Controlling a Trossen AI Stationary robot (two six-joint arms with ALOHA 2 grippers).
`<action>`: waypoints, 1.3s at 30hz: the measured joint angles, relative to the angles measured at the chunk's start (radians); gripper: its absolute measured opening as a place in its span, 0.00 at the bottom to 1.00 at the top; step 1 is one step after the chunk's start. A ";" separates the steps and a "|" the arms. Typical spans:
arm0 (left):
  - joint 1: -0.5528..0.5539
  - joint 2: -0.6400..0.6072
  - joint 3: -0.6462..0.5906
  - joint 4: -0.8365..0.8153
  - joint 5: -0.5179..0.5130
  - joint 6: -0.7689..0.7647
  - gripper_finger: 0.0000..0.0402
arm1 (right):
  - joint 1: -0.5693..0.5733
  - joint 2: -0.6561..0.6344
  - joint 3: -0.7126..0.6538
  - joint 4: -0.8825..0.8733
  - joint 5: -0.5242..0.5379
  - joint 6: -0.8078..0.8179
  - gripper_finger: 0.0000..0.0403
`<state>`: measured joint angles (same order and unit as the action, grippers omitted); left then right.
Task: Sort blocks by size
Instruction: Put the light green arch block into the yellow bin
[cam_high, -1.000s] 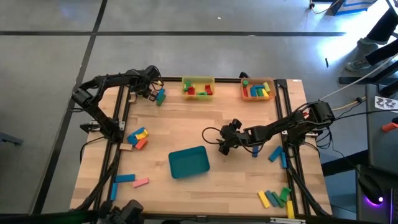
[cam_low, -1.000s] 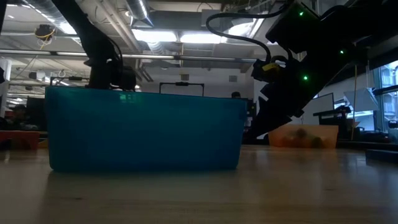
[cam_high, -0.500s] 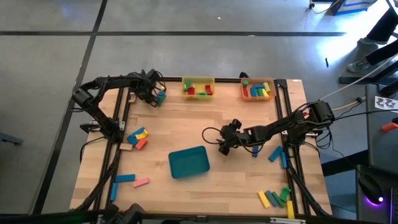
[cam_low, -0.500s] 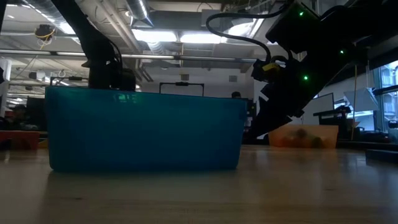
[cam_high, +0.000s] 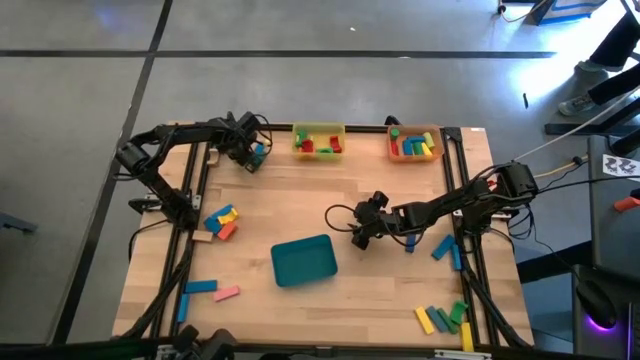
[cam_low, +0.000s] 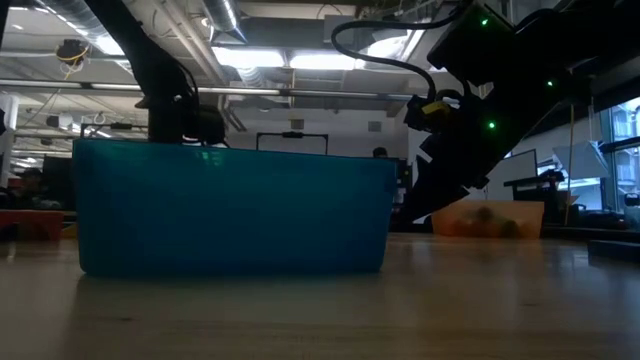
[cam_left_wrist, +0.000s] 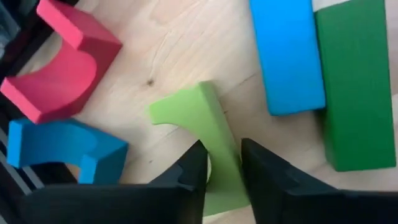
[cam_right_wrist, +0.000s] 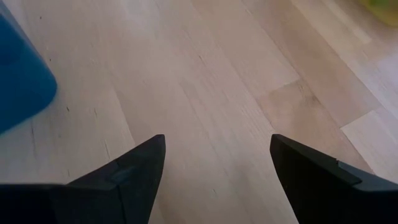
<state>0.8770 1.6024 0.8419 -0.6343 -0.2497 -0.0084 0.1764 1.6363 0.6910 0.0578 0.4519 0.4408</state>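
At the table's far left corner my left gripper (cam_high: 250, 155) points down into a small cluster of blocks and is shut on a light green curved block (cam_left_wrist: 199, 118). Around it on the wood lie a red curved block (cam_left_wrist: 62, 68), a blue curved block (cam_left_wrist: 62, 146), a blue bar (cam_left_wrist: 286, 56) and a dark green bar (cam_left_wrist: 357, 81). My right gripper (cam_high: 358, 237) stands open over bare wood near the table's middle, right of the teal tray (cam_high: 304, 260), with nothing between its fingers (cam_right_wrist: 143, 168). My left gripper pinches the light green curved block between its two fingers, across the thin middle of the arch, with one finger in its hollow. The fingers come from above, pointing steeply down. Whether the block is off the wood I cannot tell.
A yellow tray (cam_high: 318, 140) and an orange tray (cam_high: 415, 143) with blocks stand at the far edge. More blocks lie at the left (cam_high: 222, 222), near left (cam_high: 210, 290), right (cam_high: 445, 248) and near right (cam_high: 445, 318). In the low view the teal tray (cam_low: 235, 210) fills the foreground.
My left gripper has shifted a little toward the table's right, over the corner cluster of blocks, and its wrist has turned. It now hides most of those blocks in the high view. My right arm has kept still.
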 joint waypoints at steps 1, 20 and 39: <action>0.000 -0.001 0.001 0.000 0.000 0.015 0.15 | 0.000 0.000 0.000 0.000 0.000 0.000 0.72; -0.083 -0.111 0.085 -0.061 0.000 0.072 0.09 | 0.000 0.000 0.000 0.000 0.000 -0.001 0.72; -0.231 -0.147 0.157 0.447 0.149 0.044 0.13 | 0.000 0.000 0.000 0.000 0.011 -0.001 0.72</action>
<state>0.6456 1.4556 0.9985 -0.1869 -0.1007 0.0352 0.1764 1.6363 0.6910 0.0582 0.4625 0.4397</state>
